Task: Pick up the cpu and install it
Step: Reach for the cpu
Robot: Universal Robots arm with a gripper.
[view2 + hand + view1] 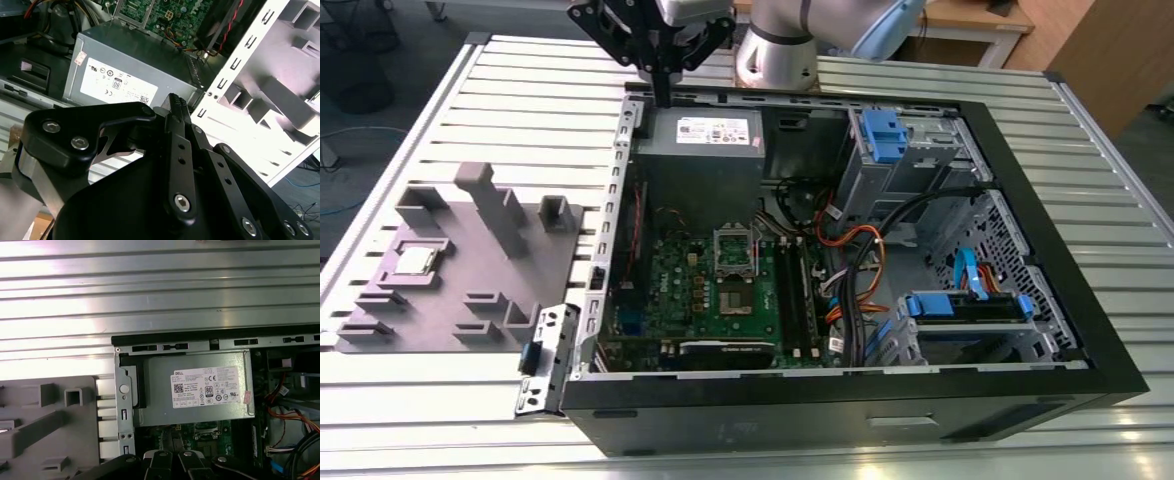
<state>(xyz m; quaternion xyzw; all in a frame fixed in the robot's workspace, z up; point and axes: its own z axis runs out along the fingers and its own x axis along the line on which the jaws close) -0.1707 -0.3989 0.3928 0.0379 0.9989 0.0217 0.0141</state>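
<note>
Cpu point(416, 262) is sitting untouched in tray point(520, 285) at exterior view's left; gripper point(662, 98), closed and empty, is hovering over case's point(854, 400) far edge, needing opening before any grasp.

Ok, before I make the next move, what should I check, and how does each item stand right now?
1. cpu lying in the grey moulded tray: ok.
2. gripper carrying nothing: ok.
3. Gripper open for a pick: not ok, it is shut.
4. Gripper above the cpu: not ok, it hangs at the case edge by the power supply.
5. Socket frame open and empty: ok.
</note>
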